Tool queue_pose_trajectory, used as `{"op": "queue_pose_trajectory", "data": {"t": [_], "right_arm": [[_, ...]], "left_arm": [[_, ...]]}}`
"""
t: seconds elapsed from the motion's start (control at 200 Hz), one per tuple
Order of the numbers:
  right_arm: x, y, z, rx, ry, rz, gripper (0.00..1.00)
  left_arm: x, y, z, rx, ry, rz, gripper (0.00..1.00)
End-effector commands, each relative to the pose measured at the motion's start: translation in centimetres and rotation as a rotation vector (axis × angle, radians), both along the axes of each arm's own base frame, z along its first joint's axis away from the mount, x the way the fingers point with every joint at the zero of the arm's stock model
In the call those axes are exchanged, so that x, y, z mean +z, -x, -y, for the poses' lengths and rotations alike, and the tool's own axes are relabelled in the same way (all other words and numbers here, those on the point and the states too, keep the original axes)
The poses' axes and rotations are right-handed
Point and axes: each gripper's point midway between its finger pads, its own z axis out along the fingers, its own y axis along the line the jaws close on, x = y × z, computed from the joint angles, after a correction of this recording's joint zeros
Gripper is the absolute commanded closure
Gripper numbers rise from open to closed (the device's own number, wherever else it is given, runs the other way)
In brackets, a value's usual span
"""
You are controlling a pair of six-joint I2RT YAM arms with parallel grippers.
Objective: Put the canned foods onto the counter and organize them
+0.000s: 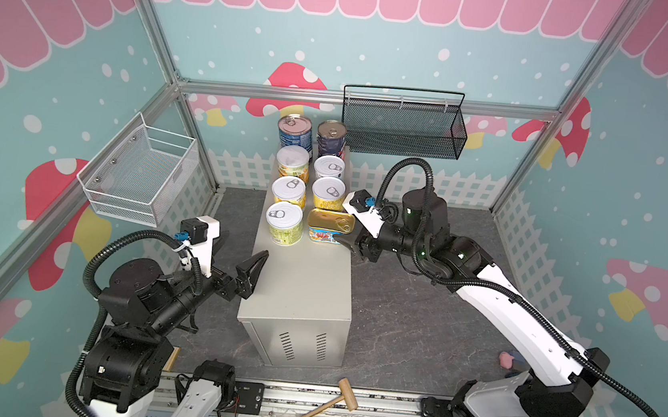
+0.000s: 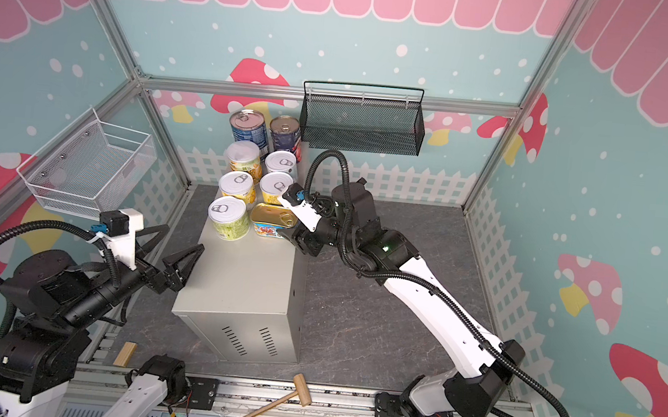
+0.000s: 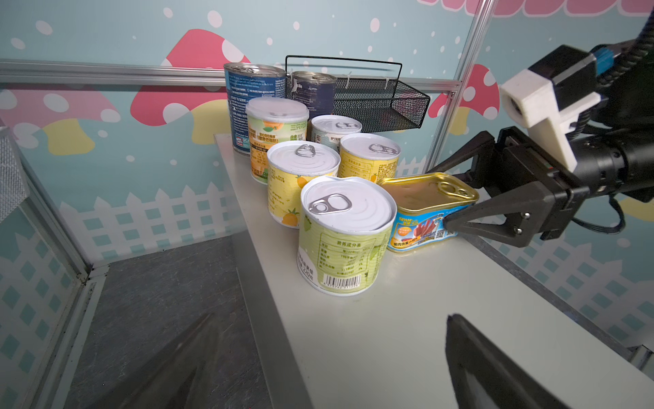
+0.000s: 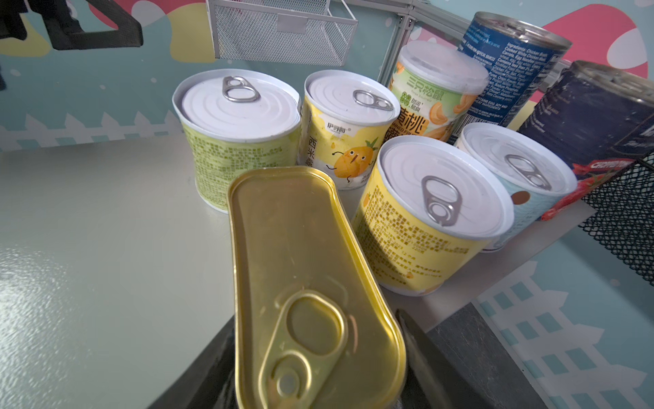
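Observation:
The counter is a tall beige box with vent slits at its near end. On its far half the canned foods stand in two rows: two tall blue cans at the back, then several short yellow and green cans. My right gripper is shut on the flat gold tin, which rests at the right row's near end by the counter's right edge. My left gripper hangs open and empty across the counter's left edge.
A black mesh basket hangs on the back wall right of the cans. A white wire basket hangs on the left wall. A wooden mallet lies on the front rail, a small wooden block front left, a pink object by the right arm.

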Motion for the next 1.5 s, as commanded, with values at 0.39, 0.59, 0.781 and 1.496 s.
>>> {"op": "queue_pose_trajectory", "data": {"t": [0.39,0.59,0.781,1.496], "right_arm": [[-0.1,-1.1,0.4,-0.050,0.033,0.049,0.26],[-0.3,-1.0,0.9,-0.066,0.035,0.047,0.25],[-0.3,-0.9,0.9,-0.058,0.031,0.046,0.25],[0.0,-0.1,0.9,-0.027,0.011,0.040,0.28]], "left_arm": [[-0.1,-0.1,0.3,-0.018,-0.014,0.006,0.00],[-0.1,-0.1,0.3,-0.018,-0.011,0.006,0.00],[0.0,0.0,0.3,-0.018,-0.010,0.009,0.00],[-0.2,0.0,0.2,-0.015,-0.010,0.006,0.00]]}}
